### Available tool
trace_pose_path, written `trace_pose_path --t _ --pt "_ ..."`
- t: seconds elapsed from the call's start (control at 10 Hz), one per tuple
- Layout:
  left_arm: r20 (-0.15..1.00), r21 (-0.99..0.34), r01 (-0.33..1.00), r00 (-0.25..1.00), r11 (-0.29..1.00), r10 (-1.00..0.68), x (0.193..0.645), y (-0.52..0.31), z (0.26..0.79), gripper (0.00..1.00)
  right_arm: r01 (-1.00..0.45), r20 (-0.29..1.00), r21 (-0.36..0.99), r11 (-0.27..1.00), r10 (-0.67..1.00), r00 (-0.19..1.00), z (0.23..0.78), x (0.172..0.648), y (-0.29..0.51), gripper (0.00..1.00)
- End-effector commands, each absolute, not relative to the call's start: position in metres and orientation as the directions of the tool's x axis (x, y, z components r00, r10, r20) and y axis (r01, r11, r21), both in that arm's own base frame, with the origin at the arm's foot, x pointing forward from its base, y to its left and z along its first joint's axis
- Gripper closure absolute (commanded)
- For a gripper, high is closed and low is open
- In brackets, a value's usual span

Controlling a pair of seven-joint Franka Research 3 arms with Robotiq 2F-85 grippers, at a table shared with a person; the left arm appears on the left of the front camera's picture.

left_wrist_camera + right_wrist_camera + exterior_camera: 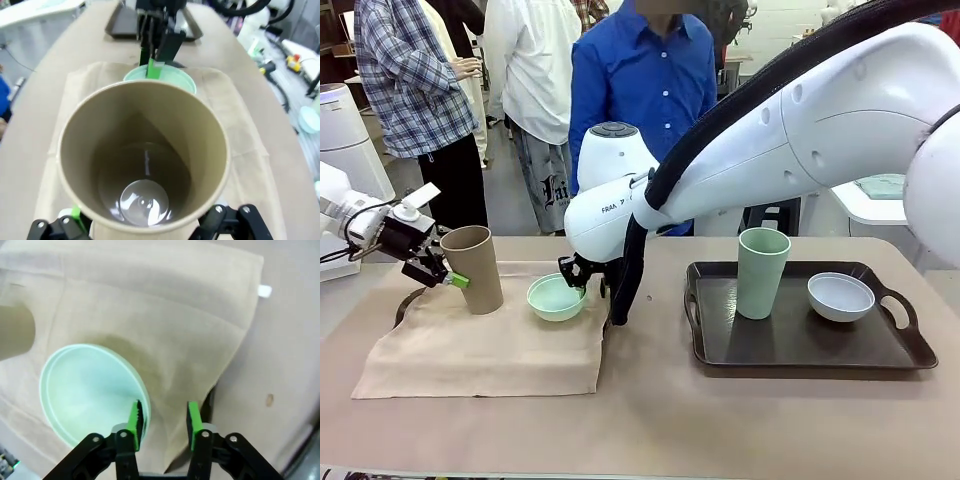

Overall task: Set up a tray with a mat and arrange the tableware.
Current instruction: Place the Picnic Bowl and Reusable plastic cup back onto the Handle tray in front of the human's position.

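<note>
Front view, inspected left to right. Left fingers (456,280) spread wide at the lower wall of the tan cup (473,268), 1 on each side per the left wrist view; contact not determinable. Tan cup upright and empty on the mat (480,350), toward its far left part. Judged light, rigid and smooth-walled, narrowing toward the base, so some slip possible under a low squeeze. Better taken at mid-wall across the width.

Mat spread over a dark tray. Soft and limp, likely to drag or bunch under anything slid across it; lifting advised, not pushing.

Mint-green bowl (556,298) on the mat, just right of the tan cup and apart from it. Right fingers (136,421) parted and pinching nothing, 1 pad at the bowl's rim, 1 outside it over the mat. Bowl judged light, stiff, shallow and thin-lipped; best held by pinching the rim wall.

Tray (800,362) further right, apart from the mat. Pale green cup (763,272) upright at its left, white bowl (840,296) at its right, not touching. Same handling expected as for their counterparts on the mat. Fragility not determinable.

Count: 2 cups, 2 bowls, 1 mat, 2 trays. 2 items on the mat, 2 on the right tray.
</note>
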State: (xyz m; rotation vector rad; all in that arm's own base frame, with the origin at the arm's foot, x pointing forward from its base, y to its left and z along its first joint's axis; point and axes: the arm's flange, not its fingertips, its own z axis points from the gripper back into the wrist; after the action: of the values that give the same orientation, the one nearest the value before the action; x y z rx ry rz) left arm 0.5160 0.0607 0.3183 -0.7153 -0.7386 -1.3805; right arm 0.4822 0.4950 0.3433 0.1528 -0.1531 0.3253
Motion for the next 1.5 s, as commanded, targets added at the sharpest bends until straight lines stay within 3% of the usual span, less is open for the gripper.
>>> trace_pose_path --t 0.0,0.4,0.5,0.9,1.2,1.4 --pt "0.748 -0.008 0.997 0.055 0.073 -0.662 0.507 0.063 0.324 0.0 -0.296 0.179 0.035 0.955 0.285 0.942 0.366 0.459 0.496 0.0" --pt "0.618 -0.04 0.989 0.135 0.141 -0.774 0.506 0.08 0.324 0.0 -0.291 0.221 0.031 0.956 0.277 0.935 0.399 0.424 0.483 0.0" --pt "0.483 -0.022 0.976 0.201 0.218 -0.852 0.5 0.082 0.328 0.0 -0.281 0.226 0.025 0.959 0.268 0.936 0.405 0.414 0.478 0.0" --pt "0.19 0.106 0.894 0.412 0.436 -0.891 0.454 0.067 0.392 0.0 -0.191 0.236 0.023 0.981 0.18 0.955 0.435 0.378 0.441 0.0" --pt "0.154 0.083 0.809 0.567 0.582 -0.81 0.427 0.045 0.443 0.0 -0.075 0.239 0.004 0.997 0.072 0.968 0.467 0.342 0.406 0.0" --pt "0.157 0.138 0.783 0.587 0.607 -0.794 0.405 0.02 0.485 0.0 -0.01 0.265 0.002 1.0 0.009 0.964 0.494 0.313 0.385 0.0"
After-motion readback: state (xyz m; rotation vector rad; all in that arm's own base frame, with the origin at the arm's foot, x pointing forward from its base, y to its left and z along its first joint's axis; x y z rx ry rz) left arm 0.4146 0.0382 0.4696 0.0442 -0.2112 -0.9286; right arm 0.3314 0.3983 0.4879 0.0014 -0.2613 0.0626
